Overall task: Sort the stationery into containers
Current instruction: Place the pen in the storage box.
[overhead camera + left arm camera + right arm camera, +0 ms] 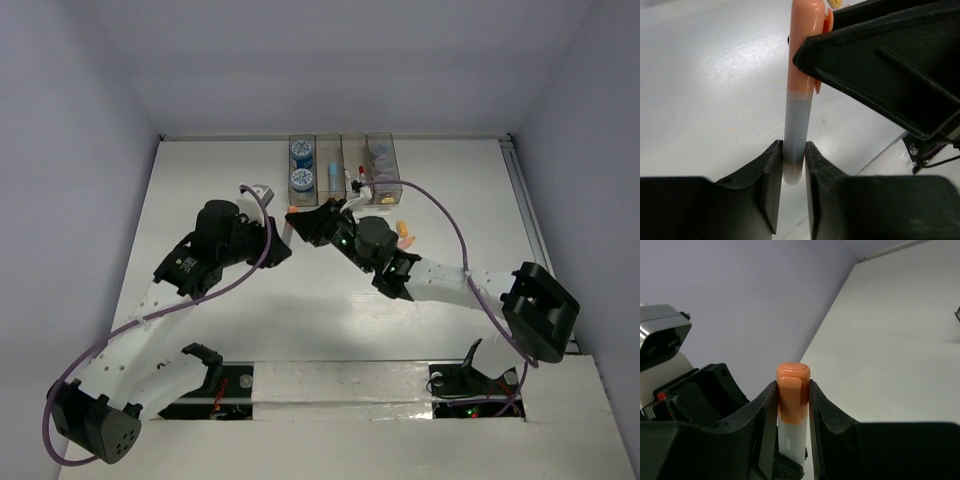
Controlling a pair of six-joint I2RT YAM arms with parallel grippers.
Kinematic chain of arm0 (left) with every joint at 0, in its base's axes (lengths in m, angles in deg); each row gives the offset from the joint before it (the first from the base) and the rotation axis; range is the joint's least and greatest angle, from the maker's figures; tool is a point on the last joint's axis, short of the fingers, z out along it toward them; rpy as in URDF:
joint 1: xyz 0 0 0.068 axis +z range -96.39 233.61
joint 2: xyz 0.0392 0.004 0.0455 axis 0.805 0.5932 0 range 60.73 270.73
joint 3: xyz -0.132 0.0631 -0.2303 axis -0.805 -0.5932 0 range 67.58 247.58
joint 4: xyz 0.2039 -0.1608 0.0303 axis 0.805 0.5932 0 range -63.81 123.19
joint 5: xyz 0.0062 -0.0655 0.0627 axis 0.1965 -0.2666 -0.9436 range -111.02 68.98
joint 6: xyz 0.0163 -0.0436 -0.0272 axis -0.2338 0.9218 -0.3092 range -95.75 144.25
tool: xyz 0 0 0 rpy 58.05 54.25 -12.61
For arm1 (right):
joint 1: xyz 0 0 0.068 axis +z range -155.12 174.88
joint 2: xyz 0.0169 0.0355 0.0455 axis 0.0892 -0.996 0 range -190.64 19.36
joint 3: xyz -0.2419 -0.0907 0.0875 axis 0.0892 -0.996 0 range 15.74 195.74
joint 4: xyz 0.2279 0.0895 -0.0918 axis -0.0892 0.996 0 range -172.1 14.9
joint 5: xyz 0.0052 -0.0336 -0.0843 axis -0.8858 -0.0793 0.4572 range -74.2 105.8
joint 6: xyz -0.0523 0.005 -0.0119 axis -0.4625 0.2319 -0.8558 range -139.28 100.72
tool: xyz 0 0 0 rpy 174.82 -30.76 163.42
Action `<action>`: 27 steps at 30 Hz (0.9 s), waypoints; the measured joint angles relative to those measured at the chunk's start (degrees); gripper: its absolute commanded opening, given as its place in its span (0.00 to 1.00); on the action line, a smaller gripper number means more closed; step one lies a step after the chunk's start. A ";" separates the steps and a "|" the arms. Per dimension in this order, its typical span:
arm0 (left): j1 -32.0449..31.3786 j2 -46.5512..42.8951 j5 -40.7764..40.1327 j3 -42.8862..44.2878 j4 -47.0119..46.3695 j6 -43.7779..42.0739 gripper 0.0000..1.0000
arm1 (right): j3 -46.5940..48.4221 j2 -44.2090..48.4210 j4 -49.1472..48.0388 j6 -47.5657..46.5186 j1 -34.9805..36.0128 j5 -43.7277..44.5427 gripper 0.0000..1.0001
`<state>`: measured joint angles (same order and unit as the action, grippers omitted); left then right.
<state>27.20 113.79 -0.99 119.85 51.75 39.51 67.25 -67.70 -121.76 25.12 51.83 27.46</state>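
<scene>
An orange-capped pen [799, 125] with a pale grey barrel is gripped at both ends. Four joined bins [342, 148] stand at the far edge. From the left they hold blue-topped rolls [300, 153], a light-blue stick [331, 176], a red-capped marker [357, 181] and purple discs [380, 158]. Orange sticks [403, 232] lie loose, nearer and to the right.

Glossy orange cap meets matt black plastic

The stick [799, 75] gripped in the left pincer [794, 162] has a smooth, shiny orange plastic cap and a frosted, greyish-white plastic barrel. The right pincer [792, 390] is closed on that same cap, whose rounded top catches a soft highlight. The fingers [765, 175] of both pincers look like matt black moulded plastic with a faintly grainy skin. Beneath them the white tabletop [705, 100] is smooth, with a dull sheen and fine streaks. Beyond the right pincer the containers [341, 150] are translucent brownish plastic, and the wall [740, 290] facing it is flat, matt lilac-grey.
</scene>
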 measured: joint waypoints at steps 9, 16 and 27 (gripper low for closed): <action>2.08 -4.87 -2.14 -5.35 -14.38 0.00 0.66 | 6.73 -4.59 11.96 -0.66 -11.69 -8.52 0.00; 2.08 -11.78 -2.27 -9.86 -15.04 -1.90 0.86 | 16.96 -11.91 15.69 -2.84 -19.37 -8.52 0.00; 2.08 -16.33 -4.26 -11.34 -15.08 -2.60 0.99 | 44.02 -30.67 26.18 -20.65 -23.69 -3.04 0.00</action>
<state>29.28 97.46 -5.25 108.51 36.67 36.91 111.27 -98.37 -95.58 4.47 28.14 24.42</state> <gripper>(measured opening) 0.989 0.327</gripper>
